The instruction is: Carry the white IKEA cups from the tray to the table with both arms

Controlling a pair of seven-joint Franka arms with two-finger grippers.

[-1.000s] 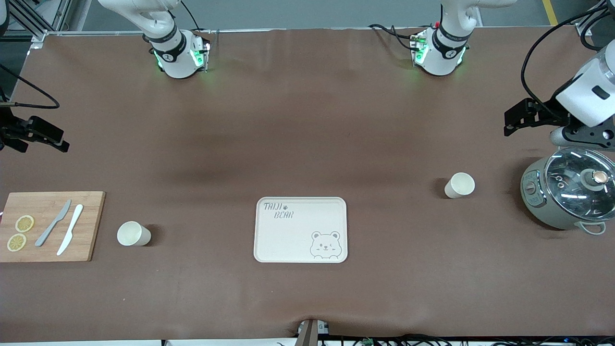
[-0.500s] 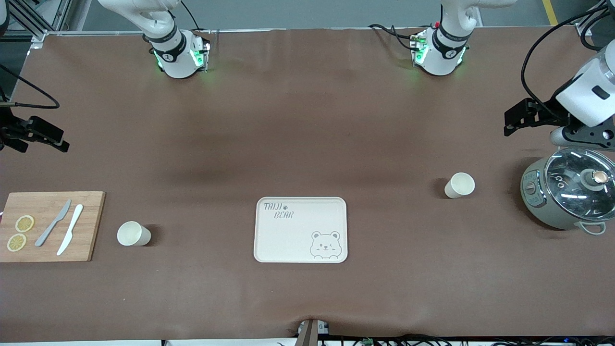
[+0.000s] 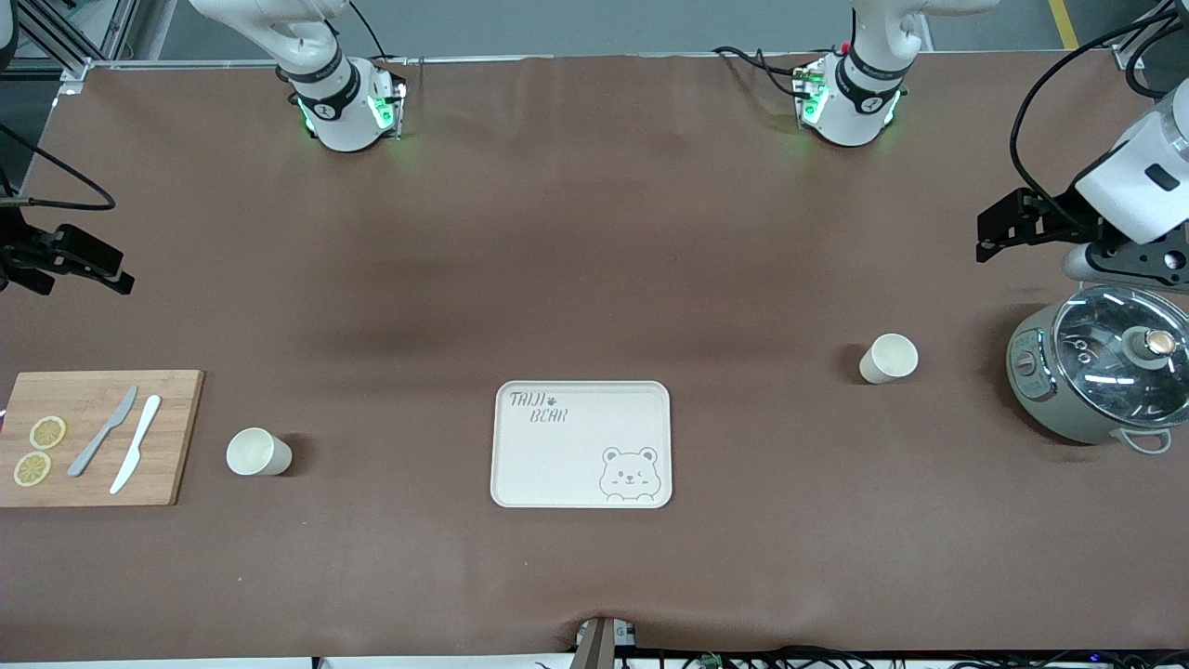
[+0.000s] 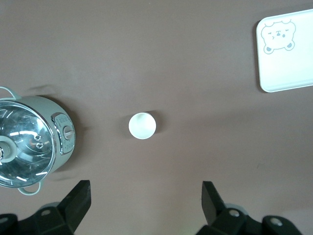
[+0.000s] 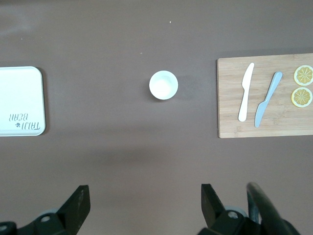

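Two small white cups stand upright on the brown table. One cup (image 3: 890,358) is toward the left arm's end, beside the pot; it also shows in the left wrist view (image 4: 142,125). The other cup (image 3: 257,452) is toward the right arm's end, beside the cutting board; it also shows in the right wrist view (image 5: 163,84). My left gripper (image 4: 145,198) is open and empty, high over the table by the pot. My right gripper (image 5: 145,200) is open and empty, high over the table's right-arm end. Neither touches a cup.
A cream bear-printed tray (image 3: 581,444) lies mid-table, nearer the front camera. A grey pot with a glass lid (image 3: 1101,376) stands at the left arm's end. A wooden board (image 3: 93,437) with two knives and lemon slices lies at the right arm's end.
The left arm's hand has stayed over the pot's end of the table. The cups, the tray and the right arm have not moved.
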